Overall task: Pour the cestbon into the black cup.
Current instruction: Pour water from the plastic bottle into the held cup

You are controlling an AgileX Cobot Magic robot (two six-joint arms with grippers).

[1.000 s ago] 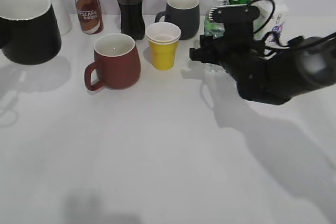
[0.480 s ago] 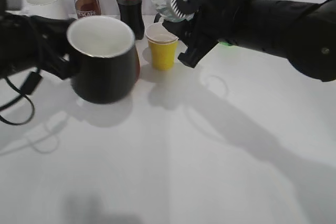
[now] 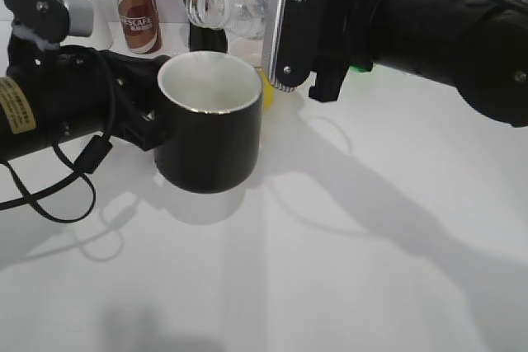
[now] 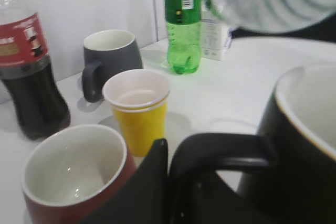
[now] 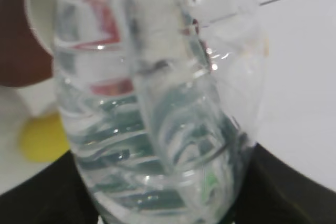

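Above the white table (image 3: 346, 228), the right gripper (image 3: 285, 35) held the cestbon (image 3: 227, 6) sideways, its open mouth pointing left over the black cup (image 3: 210, 125). The left gripper (image 4: 170, 182) gripped the cup's handle. The right wrist view showed mostly the ribbed bottle, close up.

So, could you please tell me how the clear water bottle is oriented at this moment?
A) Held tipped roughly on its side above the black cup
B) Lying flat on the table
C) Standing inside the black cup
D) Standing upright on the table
A: the clear bottle is held in the air by the right gripper, lying roughly sideways just above the black cup, which the left gripper holds.
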